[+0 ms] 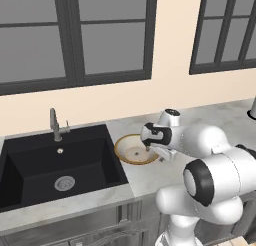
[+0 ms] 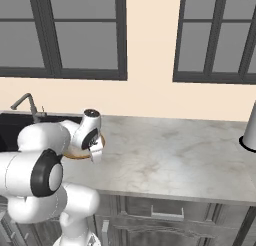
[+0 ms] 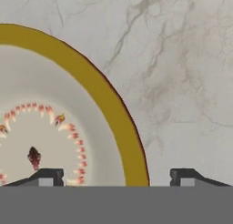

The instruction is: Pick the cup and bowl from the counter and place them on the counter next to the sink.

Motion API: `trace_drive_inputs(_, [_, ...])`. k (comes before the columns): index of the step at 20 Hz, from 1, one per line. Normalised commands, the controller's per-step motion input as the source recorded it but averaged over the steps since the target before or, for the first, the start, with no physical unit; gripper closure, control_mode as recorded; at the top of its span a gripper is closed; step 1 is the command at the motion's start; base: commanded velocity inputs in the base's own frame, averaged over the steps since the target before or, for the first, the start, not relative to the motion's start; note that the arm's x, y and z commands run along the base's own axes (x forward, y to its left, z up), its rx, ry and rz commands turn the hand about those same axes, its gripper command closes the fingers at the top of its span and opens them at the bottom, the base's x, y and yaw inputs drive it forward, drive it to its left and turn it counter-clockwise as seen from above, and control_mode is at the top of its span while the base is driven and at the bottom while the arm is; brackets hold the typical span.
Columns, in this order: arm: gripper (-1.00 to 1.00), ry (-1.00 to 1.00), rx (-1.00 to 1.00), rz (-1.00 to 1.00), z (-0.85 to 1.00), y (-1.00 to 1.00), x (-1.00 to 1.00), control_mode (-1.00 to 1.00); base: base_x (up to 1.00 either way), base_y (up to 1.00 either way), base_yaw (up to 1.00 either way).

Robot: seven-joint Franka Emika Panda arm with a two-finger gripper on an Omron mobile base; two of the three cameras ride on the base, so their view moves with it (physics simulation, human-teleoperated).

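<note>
The bowl (image 1: 135, 149) sits flat on the worktop (image 2: 170, 150) just beside the sink (image 1: 60, 165), near the basin's right edge and toward the back wall, which is where the task wants it, so its placement looks done. The gripper (image 3: 116, 177) is spread wide and holds nothing: in the hand view its 2 fingertips (image 3: 45, 177) straddle the bowl's tan rim, 1 over the pale inside with its ring of red-orange marks, the other over bare stone, with clear space on both sides of the rim. That stance fits a pinch on the rim that has been let go, the bowl resting on its own base. From the left base view the hand (image 1: 159, 140) hangs over the bowl's right edge; whether a fingertip touches the rim cannot be told. The arm's white links cover the bowl's right side there, and in the right base view the bowl (image 2: 75, 153) is little more than a tan sliver behind the wrist. The hand view cuts the bowl off at left and bottom. I cannot make out the cup among these views, so its part of the task is not judged. A grey object (image 2: 250, 130) is cropped at the worktop's far right edge; its kind is unclear.
</note>
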Motion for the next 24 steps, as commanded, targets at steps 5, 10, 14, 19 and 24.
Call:
trace_drive_inputs(5, [-1.00,-0.12,0.00,0.02,0.47,-0.11,-0.49,-1.00,0.00,0.00,0.00])
trace_drive_inputs(10, [-1.00,-0.14,0.00,0.01,0.43,-0.27,-0.48,-1.00,0.00,0.00,0.00])
trace_drive_inputs(14, [-1.00,-0.04,-0.03,0.22,0.25,-0.11,-0.65,-1.00,0.00,0.00,0.00])
trace_drive_inputs(19, [-1.00,0.07,-0.16,0.38,0.61,0.00,-0.52,-1.00,0.00,0.00,0.00])
trace_drive_inputs(24, [-1.00,0.16,-0.20,0.46,0.68,0.00,-0.28,-1.00,0.00,0.00,0.00])
